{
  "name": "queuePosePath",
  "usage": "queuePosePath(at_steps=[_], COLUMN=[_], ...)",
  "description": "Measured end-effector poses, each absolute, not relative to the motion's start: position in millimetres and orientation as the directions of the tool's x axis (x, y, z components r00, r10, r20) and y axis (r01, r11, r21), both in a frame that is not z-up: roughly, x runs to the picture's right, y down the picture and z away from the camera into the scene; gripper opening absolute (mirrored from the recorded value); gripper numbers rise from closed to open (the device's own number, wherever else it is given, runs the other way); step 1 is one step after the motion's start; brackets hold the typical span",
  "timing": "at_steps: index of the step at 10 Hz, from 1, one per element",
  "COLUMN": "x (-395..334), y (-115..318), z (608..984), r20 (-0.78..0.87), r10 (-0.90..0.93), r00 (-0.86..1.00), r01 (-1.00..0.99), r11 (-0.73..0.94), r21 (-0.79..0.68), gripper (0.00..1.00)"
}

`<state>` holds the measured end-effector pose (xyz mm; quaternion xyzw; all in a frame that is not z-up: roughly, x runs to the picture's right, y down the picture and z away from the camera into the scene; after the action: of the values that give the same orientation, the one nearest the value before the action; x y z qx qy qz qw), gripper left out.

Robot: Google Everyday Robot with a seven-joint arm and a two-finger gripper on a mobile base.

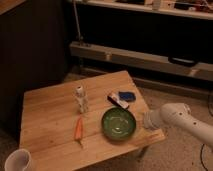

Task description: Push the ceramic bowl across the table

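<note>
White cup (17,161) stands nearest on the left, then a carrot (78,129) lies on the wooden table (50,107) beside the green bowl (119,123) near its right edge, the gripper (146,120) just right of that bowl, open or closed I cannot say, and a bottle (81,99) behind.

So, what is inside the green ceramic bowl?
Only its own glossy green inside with pale flecks shows in the ceramic bowl; no object lies in it. The table beneath it is bare wood. The gripper is beside its rim, outside.
</note>
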<state>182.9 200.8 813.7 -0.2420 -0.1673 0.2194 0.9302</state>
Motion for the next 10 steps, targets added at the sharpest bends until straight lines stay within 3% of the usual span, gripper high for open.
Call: queuePosePath(at_steps=[4,10], x=[177.6,141.9], y=[206.5,174.1], z=[832.3,826.6], r20=[0.236,0.357], r10=[0.492,0.463], r00=[0.838,0.812], r01=[-0.294,-0.199], r11=[0.77,0.793], r21=[-0.566,-0.575], gripper=[0.8,0.8])
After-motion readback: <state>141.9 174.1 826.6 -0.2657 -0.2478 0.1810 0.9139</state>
